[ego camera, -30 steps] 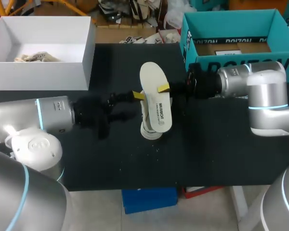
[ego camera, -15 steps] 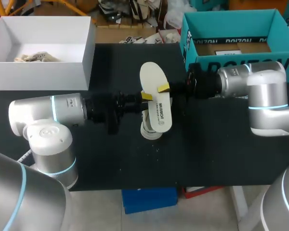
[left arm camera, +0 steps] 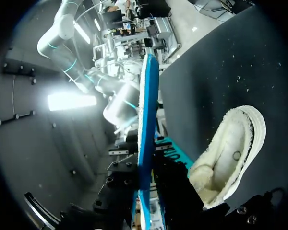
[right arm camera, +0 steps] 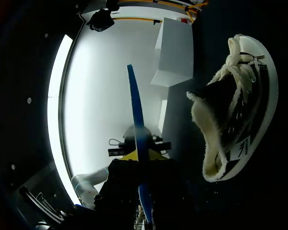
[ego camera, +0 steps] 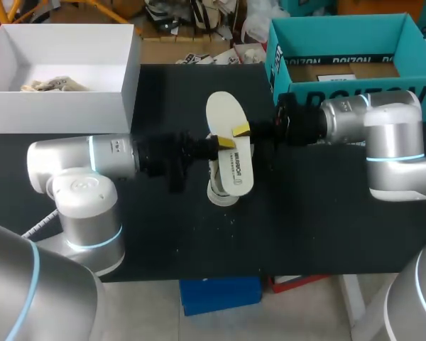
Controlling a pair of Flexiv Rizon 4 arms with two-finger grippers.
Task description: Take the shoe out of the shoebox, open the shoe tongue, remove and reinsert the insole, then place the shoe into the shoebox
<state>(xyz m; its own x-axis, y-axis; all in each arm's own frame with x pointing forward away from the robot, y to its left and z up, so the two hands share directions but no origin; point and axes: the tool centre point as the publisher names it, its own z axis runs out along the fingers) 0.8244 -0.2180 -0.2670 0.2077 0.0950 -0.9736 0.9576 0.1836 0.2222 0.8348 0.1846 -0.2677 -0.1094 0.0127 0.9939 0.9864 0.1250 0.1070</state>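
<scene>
The left arm had slid in from its side, bringing the left gripper (ego camera: 224, 142) up against the insole (ego camera: 224, 114); whether it had clamped yet could not be told. Opposite, the right gripper (ego camera: 241, 131) pinched the insole, holding it level, apparently for a handover. The shoe (right arm camera: 245, 86) lay beneath both, and the teal shoebox (ego camera: 341, 32) stood beyond.

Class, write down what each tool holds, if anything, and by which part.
The right tool grips the insole by one side edge, near mid-length. The left tool sits at the opposite edge; whether it is clamped cannot be told.
</scene>
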